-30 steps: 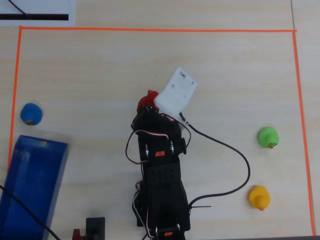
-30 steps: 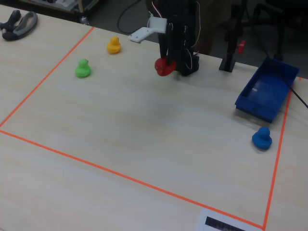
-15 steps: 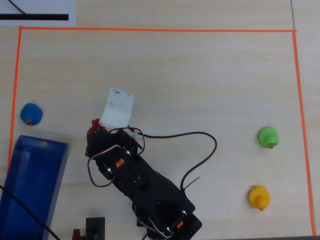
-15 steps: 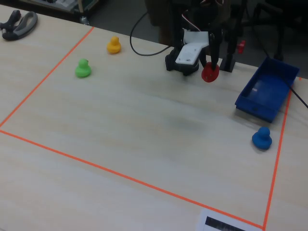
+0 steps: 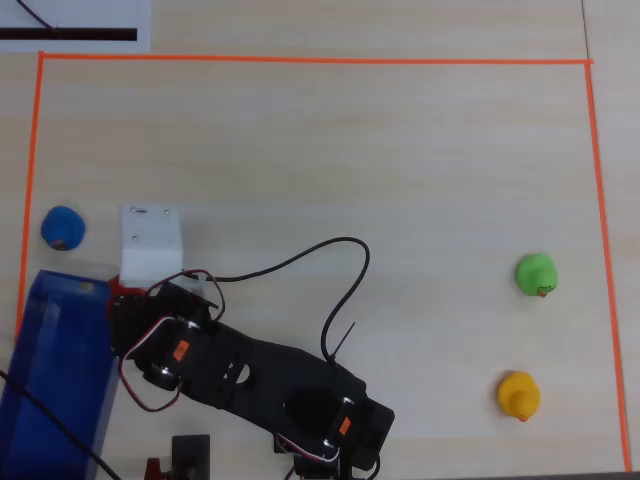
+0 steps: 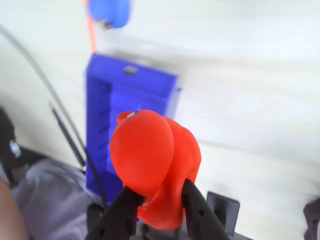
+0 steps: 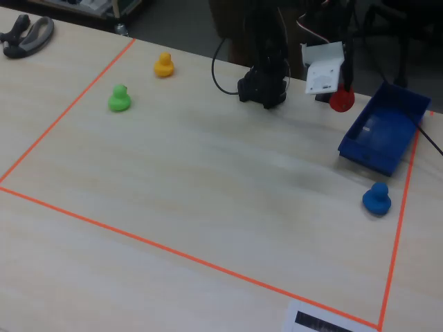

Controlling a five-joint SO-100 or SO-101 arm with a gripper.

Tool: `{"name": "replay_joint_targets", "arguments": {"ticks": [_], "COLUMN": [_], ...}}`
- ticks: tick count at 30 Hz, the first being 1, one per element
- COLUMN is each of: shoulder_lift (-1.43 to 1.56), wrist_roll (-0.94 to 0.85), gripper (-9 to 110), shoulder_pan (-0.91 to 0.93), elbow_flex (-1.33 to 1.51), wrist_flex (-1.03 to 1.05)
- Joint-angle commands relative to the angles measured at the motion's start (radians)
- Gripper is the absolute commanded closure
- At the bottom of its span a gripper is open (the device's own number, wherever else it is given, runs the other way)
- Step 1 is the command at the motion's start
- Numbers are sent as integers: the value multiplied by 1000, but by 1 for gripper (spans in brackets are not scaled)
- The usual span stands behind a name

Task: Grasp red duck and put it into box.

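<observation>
The red duck fills the middle of the wrist view, pinched between two black fingers of my gripper, which is shut on it. Behind it lies the long blue box. In the fixed view the duck hangs above the table just left of the box, near its far corner. From overhead, the arm and its white camera mount cover the gripper. Only a sliver of red shows beside the right wall of the box.
A blue duck sits just beyond the box's far end. A green duck and a yellow duck stand at the right side. Orange tape frames the work area. A black cable loops off the arm.
The arm has swung left in the overhead view, from the table's middle to the box's edge, carrying the red duck held in the shut gripper.
</observation>
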Motion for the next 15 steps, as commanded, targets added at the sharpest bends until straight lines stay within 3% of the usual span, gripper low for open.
{"name": "replay_joint_targets", "arguments": {"ticks": [1, 15], "shoulder_lift": [-23, -222], "wrist_roll": [-25, -51], "gripper": [101, 101], "shoulder_pan": [-51, -238], "elbow_flex": [-75, -206], "wrist_flex": [-11, -144]}}
